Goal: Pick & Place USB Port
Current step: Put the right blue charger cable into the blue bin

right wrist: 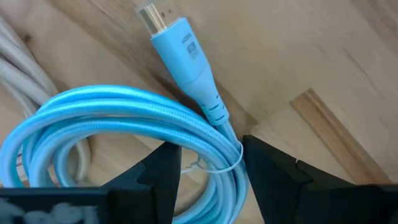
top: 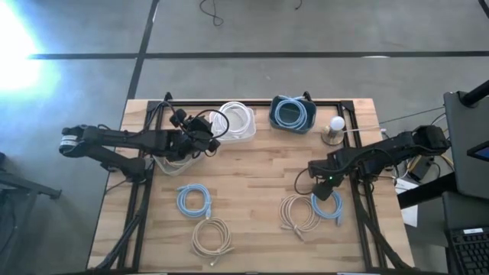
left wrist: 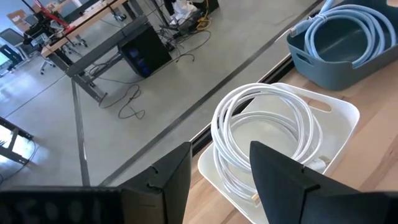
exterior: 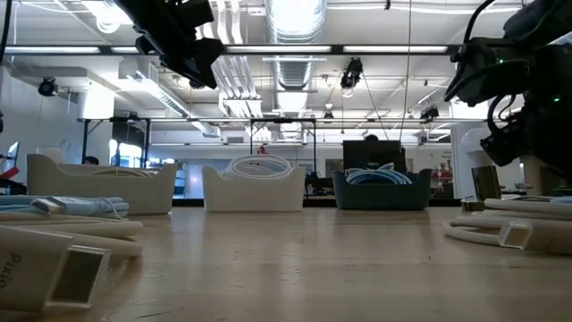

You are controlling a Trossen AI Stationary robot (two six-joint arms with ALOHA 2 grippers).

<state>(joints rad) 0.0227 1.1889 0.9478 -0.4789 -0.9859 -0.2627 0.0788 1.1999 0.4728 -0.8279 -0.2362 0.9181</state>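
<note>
White coiled cable (top: 238, 116) fills your white bin (top: 246, 131); a blue coil (top: 291, 111) fills the blue bin (top: 276, 121) beside it. Your right gripper (right wrist: 208, 163) straddles the loose blue cable (right wrist: 112, 118), fingers open; your left gripper (left wrist: 219, 168) gapes near the white bin.

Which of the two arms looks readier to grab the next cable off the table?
The right gripper, probably: its open fingers straddle a blue cable coil on the table. The left gripper is open over the white bin.

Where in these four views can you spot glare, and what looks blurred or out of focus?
High view: white glare burns out the floor at the upper left corner. Low view: the beige cable plug nearest the lens is blurred; ceiling lights bloom. Right wrist view: the light blue coiled cable is sharp and evenly lit.
</note>
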